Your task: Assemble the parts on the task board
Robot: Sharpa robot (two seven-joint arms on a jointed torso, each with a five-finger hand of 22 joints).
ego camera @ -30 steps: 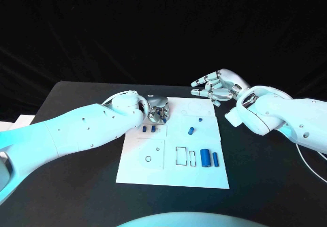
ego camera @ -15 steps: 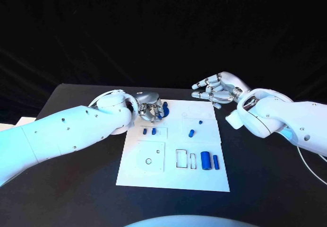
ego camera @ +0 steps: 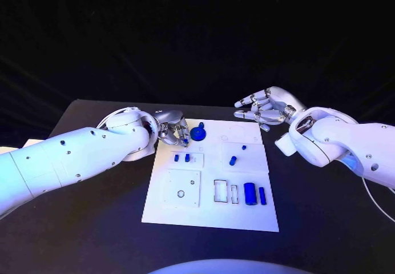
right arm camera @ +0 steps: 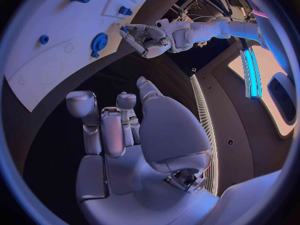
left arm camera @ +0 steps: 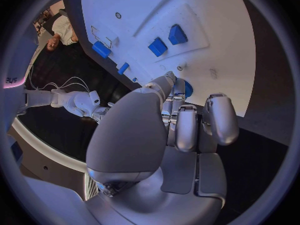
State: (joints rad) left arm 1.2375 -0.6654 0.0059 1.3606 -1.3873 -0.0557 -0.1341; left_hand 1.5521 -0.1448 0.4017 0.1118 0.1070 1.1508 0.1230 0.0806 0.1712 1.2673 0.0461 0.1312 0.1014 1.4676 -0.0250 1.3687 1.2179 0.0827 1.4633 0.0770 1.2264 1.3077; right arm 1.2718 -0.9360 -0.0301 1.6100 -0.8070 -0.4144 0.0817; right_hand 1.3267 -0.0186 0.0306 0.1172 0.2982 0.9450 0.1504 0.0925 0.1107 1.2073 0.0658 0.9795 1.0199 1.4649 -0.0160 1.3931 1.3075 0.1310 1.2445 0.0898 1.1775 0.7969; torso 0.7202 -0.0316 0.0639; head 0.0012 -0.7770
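- Head view: the white board point(ego camera: 210, 202) lies lengthwise on the black desk point(ego camera: 99, 222), its long axis running away from the robot. The left robot hand point(ego camera: 173, 132) sits at the board's far left corner, fingers curled in; whether they touch the blue gear point(ego camera: 198, 135) just beside them I cannot tell. The right robot hand point(ego camera: 262, 109) hovers past the far right corner, fingers apart, holding nothing. Two blue cylinders point(ego camera: 254, 193) lie side by side near the right edge, long axes along the board's length.
- Left wrist view: the left robot hand point(left arm camera: 181, 130) has its fingers bent beside the gear point(left arm camera: 188, 89); two blue blocks point(left arm camera: 167, 41) lie beyond.
- Right wrist view: the right robot hand point(right arm camera: 125, 135) is spread and bare; the gear point(right arm camera: 98, 42) lies flat near the left robot hand point(right arm camera: 145, 39).
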